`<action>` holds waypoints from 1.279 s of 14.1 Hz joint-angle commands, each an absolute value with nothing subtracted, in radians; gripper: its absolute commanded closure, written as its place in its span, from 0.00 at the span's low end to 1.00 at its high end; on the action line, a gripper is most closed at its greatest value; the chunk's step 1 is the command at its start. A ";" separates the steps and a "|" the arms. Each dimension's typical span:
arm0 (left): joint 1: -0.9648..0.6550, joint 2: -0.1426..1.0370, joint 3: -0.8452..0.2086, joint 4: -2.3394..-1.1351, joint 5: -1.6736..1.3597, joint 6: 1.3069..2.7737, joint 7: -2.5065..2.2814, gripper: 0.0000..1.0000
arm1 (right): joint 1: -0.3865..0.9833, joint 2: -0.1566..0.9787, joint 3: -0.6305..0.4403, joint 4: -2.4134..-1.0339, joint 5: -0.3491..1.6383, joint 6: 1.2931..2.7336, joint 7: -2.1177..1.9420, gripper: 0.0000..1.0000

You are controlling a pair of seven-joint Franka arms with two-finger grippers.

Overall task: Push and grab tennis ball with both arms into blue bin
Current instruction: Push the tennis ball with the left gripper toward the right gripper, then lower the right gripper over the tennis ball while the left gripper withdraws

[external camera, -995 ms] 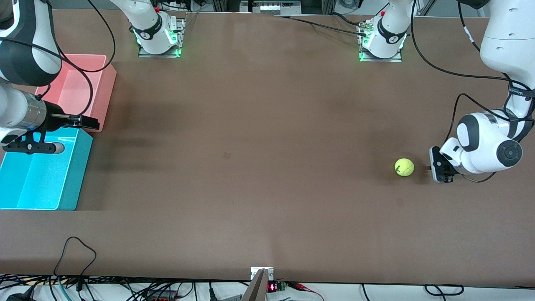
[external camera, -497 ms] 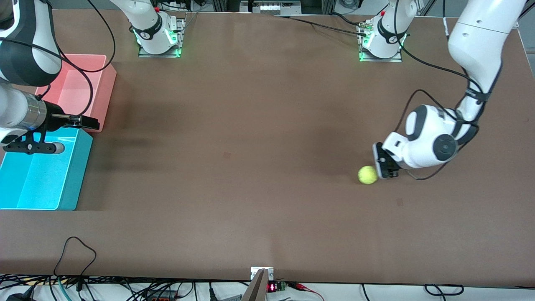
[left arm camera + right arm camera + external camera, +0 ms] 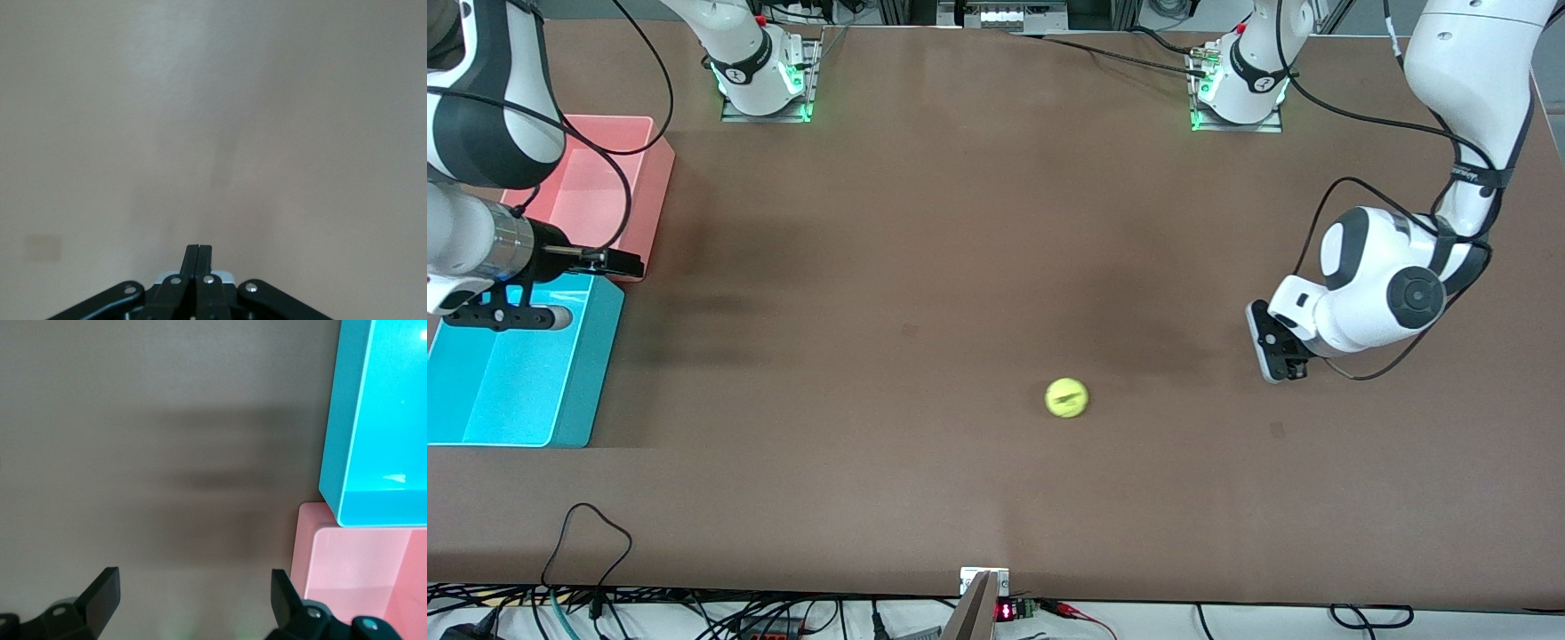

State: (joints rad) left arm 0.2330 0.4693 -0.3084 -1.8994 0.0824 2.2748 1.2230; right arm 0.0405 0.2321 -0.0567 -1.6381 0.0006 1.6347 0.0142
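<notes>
The ball (image 3: 1066, 397) lay mid-table, between both grippers, nearer the clenched left gripper (image 3: 1276, 342); the right gripper (image 3: 609, 260) waited, fingers released, beside the bin (image 3: 569, 425).

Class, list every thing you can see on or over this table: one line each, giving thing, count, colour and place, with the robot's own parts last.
Fuzzy tennis ball: one, yellow-green, on the bare table near its middle, apart from both grippers.
Rectangular plastic blue bin: one, cyan, at the right arm's end of the table, nearer the front camera than the pink bin.
Rectangular plastic pink bin: one, pink, touching the blue bin.
Flat table: one, brown.
Left gripper: one, black, jaws shut, low over the table at the left arm's end.
Right gripper: one, black, jaws open, where the two bins meet.
</notes>
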 commanded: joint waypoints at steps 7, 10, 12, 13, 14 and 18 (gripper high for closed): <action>0.255 0.462 -0.278 -1.743 0.113 2.258 1.183 1.00 | 0.071 0.406 -0.052 -1.577 0.021 1.839 -0.222 0.00; 0.252 0.462 -0.284 -1.680 0.114 2.188 1.146 1.00 | 0.071 0.517 -0.051 -1.456 0.021 1.874 -0.264 0.00; 0.242 0.460 -0.293 -1.610 0.112 2.065 1.077 1.00 | 0.071 0.575 -0.051 -1.411 0.023 1.879 -0.293 0.00; 0.235 0.460 -0.296 -1.573 0.113 2.001 1.036 1.00 | 0.071 0.592 -0.049 -1.411 0.025 1.897 -0.343 0.00; 0.210 0.460 -0.296 -1.537 0.112 1.943 0.987 0.94 | 0.069 0.618 -0.046 -1.411 0.025 1.910 -0.380 0.00; 0.178 0.457 -0.302 -1.418 0.104 1.774 0.905 0.00 | 0.072 0.673 -0.044 -1.413 0.025 1.911 -0.494 0.00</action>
State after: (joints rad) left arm 0.1841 0.4602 -0.2969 -1.4756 0.0836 1.8480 0.9377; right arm 0.0726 0.6386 -0.0481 -1.4464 0.0090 1.9167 -0.4288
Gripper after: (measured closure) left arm 0.656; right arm 0.000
